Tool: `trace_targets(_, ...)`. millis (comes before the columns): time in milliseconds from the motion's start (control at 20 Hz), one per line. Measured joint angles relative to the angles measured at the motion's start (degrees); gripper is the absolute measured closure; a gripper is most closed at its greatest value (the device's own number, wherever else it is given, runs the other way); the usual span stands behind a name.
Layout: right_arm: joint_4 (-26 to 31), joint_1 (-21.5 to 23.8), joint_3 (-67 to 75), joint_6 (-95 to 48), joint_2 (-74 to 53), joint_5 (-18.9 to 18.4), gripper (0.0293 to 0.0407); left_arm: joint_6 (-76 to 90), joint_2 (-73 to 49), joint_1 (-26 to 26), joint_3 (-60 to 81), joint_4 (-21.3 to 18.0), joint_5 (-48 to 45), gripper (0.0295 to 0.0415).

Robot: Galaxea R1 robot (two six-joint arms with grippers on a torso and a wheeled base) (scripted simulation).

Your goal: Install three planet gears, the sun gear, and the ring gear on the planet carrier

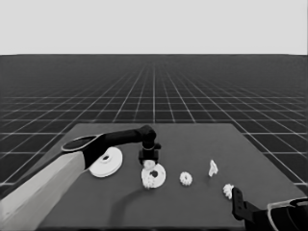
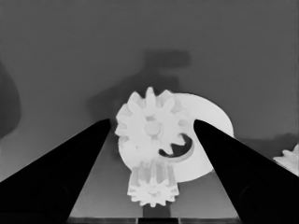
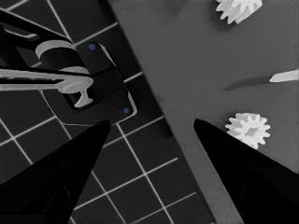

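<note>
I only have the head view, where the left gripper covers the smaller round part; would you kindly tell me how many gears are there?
Observer: The left wrist view shows two gears at the smaller round part: one beside its hole, the other at its rim.
Operator: Thank you. Is the left gripper holding either of them?
Observer: No. The left gripper has its fingers open, one on each side, touching neither gear.

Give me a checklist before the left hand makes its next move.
1. The left hand is above the smaller round part: ok.
2. Its fingers are open: ok.
3. Two placed gears fully seated: cannot tell.
4. All four gears placed: not ok; two loose gears lie on the table.
5. The larger round part lies apart: ok.
6. The right hand is parked at the table's corner: ok.
</note>
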Motion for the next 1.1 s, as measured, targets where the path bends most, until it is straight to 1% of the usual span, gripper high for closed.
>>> trace_targets(200,0.0,0.0,0.0,0.0,0.0,0.0,0.0315,0.0,0.0,0.0,0.0,0.0,0.0,0.0326)
trace_targets(300,0.0,0.0,0.0,0.0,0.0,0.0,0.0315,-3.1,-1.9,-5.1,5.7,-4.3,3.1,0.0326)
trace_targets(400,0.0,0.0,0.0,0.0,0.0,0.0,0.0315,-3.7,-2.2,-7.2,6.7,-6.1,3.9,0.0326)
trace_targets(700,0.0,0.0,0.0,0.0,0.0,0.0,0.0315,-3.8,-2.3,-8.1,6.9,-7.1,4.2,0.0326)
trace_targets(750,0.0,0.0,0.0,0.0,0.0,0.0,0.0315,23.8,-17.5,-12.6,33.4,-3.2,-15.0,0.0302)
trace_targets(800,0.0,0.0,0.0,0.0,0.0,0.0,0.0315,48.4,-39.5,-18.4,56.7,-0.8,-26.8,0.0297)
trace_targets(850,0.0,0.0,0.0,0.0,0.0,0.0,0.0315,63.2,-55.6,-21.8,70.2,0.6,-33.7,0.0310)
trace_targets(900,0.0,0.0,0.0,0.0,0.0,0.0,0.0315,71.9,-64.7,-23.8,78.4,1.4,-37.7,0.0319)
trace_targets(1000,0.0,0.0,0.0,0.0,0.0,0.0,0.0315,80.0,-72.8,-25.5,86.1,2.1,-41.5,0.0325)
trace_targets(1100,0.0,0.0,0.0,0.0,0.0,0.0,0.0315,82.8,-75.5,-26.2,88.7,2.4,-42.9,0.0326)
